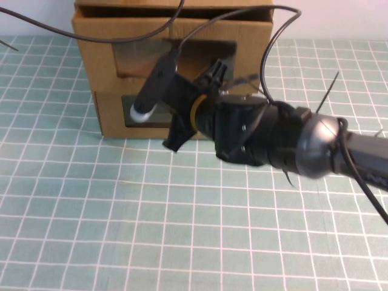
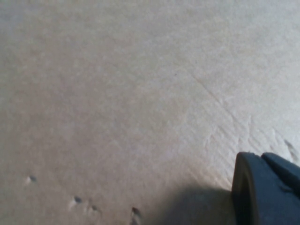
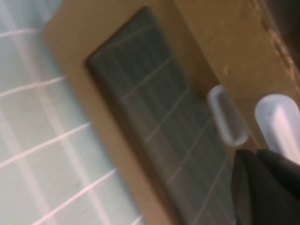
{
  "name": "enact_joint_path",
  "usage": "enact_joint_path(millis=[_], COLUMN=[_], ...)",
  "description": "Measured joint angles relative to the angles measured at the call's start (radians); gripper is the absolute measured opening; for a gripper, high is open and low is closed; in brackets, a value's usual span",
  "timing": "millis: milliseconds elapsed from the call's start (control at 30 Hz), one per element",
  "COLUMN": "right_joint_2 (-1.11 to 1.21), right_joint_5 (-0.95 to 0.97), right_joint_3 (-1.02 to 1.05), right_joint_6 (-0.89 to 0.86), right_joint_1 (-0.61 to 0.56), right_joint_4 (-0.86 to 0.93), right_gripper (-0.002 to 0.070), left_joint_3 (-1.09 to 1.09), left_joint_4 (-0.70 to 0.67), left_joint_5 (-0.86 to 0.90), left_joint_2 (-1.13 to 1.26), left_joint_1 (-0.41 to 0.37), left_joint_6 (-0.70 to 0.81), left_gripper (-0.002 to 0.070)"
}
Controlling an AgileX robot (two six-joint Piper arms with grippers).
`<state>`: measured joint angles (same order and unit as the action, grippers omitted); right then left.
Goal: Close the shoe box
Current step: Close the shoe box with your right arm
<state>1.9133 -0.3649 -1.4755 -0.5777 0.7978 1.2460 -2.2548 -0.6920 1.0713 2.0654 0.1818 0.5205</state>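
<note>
The shoe box (image 1: 97, 54) is the upper of two stacked brown cardboard boxes at the back of the table. Its windowed front (image 1: 233, 54) juts out past the box below, and a dark gap (image 1: 176, 10) shows along its top. My right gripper (image 1: 185, 115) reaches in from the right, close against the fronts of both boxes. In the right wrist view it (image 3: 265, 187) sits next to a window (image 3: 154, 126) and a white tab (image 3: 227, 115). My left gripper (image 2: 267, 192) is close against bare cardboard (image 2: 117, 93) and is hidden in the high view.
The lower cardboard box (image 1: 109, 115) stands on a green gridded mat (image 1: 91, 212). A black part of my right gripper with a white tip (image 1: 142, 112) crosses in front of its window. Cables (image 1: 273, 36) arc over the boxes. A second white rounded piece (image 3: 276, 124) lies beside the tab.
</note>
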Motion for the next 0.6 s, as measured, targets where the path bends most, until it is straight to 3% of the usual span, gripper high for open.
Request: enact_joint_path(millis=[333,600], right_joint_2=[0.095,0.063], right_joint_5=[0.043,0.092], right_joint_3=[-0.115,-0.111], right_joint_6=[-0.001,-0.002], right_joint_1=[-0.068,-0.056], right_joint_4=[-0.008,-0.093], right_gripper=[-0.0015,-0.0015], left_joint_3=[0.0,0.0], left_joint_4=[0.0,0.0], left_joint_5=[-0.002,-0.002], left_joint_2=[0.0,0.0], left_joint_1=[0.0,0.0], left_joint_6=[0.0,0.0], left_gripper=[-0.0005,-0.0005])
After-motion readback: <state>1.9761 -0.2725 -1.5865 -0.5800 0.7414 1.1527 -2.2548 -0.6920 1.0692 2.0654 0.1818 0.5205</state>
